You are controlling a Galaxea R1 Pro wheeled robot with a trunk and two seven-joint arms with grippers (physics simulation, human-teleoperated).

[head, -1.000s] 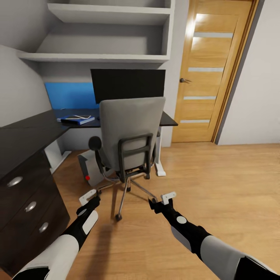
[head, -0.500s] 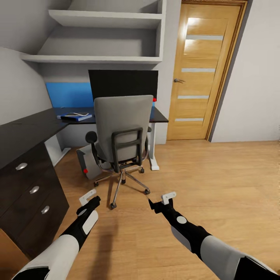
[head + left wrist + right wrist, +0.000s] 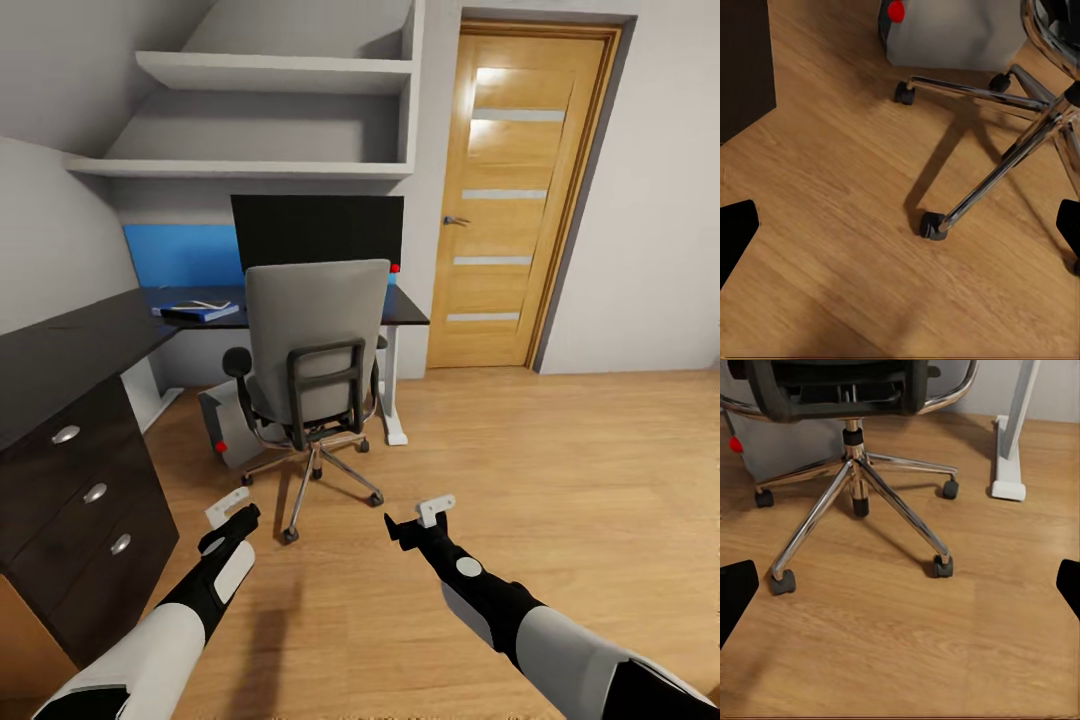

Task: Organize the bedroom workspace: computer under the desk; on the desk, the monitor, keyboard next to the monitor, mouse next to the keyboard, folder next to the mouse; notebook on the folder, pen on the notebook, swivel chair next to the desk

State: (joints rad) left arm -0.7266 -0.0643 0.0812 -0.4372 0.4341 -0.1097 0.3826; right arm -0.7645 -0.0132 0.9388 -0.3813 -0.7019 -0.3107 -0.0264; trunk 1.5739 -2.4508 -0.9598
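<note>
The grey swivel chair [image 3: 315, 350] stands with its back to me, pushed up to the black desk [image 3: 80, 345]. Above the chair back rises the monitor [image 3: 318, 232]. On the desk left of the chair lies the blue folder [image 3: 205, 315], with the grey notebook [image 3: 190, 306] on it and a thin white pen [image 3: 212, 303] on top. The grey computer [image 3: 228, 425] sits on the floor under the desk. The chair hides the keyboard and mouse. My left gripper [image 3: 232, 512] and right gripper [image 3: 415, 518] hover open over the floor, short of the chair's chrome base [image 3: 1005, 165] [image 3: 855, 487].
The desk's dark three-drawer unit [image 3: 75, 500] stands close on my left. A wooden door [image 3: 510, 210] is shut at the back right. White shelves [image 3: 270, 165] hang above the desk. The desk's white leg [image 3: 1012, 435] is right of the chair. Open wooden floor spreads to the right.
The whole view has drawn back from the desk, so the chair, monitor and drawers look smaller and farther. Both arms hold the same pose in the view.
</note>
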